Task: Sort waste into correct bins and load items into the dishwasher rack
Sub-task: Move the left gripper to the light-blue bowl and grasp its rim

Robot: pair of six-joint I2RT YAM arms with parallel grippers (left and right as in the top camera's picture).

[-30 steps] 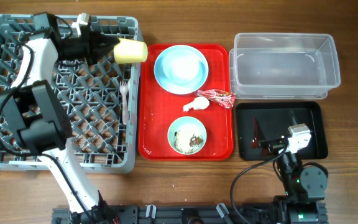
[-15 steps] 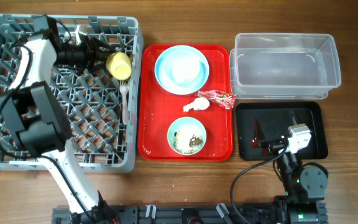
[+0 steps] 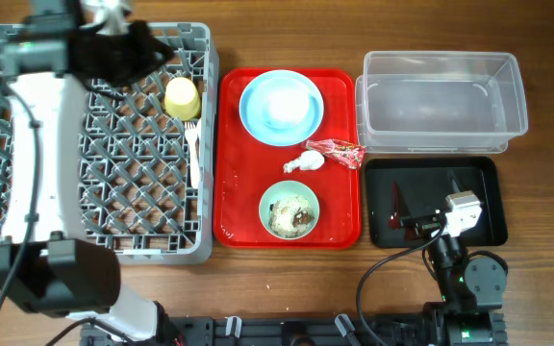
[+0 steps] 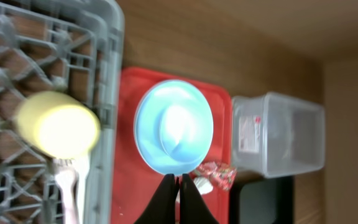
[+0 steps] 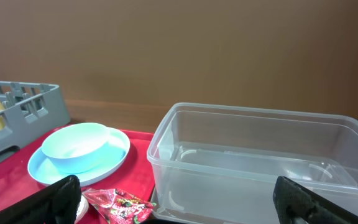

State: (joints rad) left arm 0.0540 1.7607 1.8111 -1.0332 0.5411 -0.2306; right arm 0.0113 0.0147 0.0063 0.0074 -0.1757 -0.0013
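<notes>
The yellow cup sits in the grey dishwasher rack near its right edge, also in the left wrist view. A white fork lies in the rack below it. My left gripper is shut and empty, raised above the rack's far side. The light blue bowl sits on the light blue plate. The tissue and red wrapper lie mid-tray. The mint green bowl holds food scraps. My right gripper is open over the black tray. No spoon shows.
The plate, bowls, tissue and wrapper lie on a flat red serving tray between the rack and the bins. The clear tub stands at the back right, behind the black tray. Bare wooden table runs along the front.
My left gripper nudged the yellow cup from the rack's right edge further into the rack while shut, and rose back toward the rack's far side. The right arm has not moved.
</notes>
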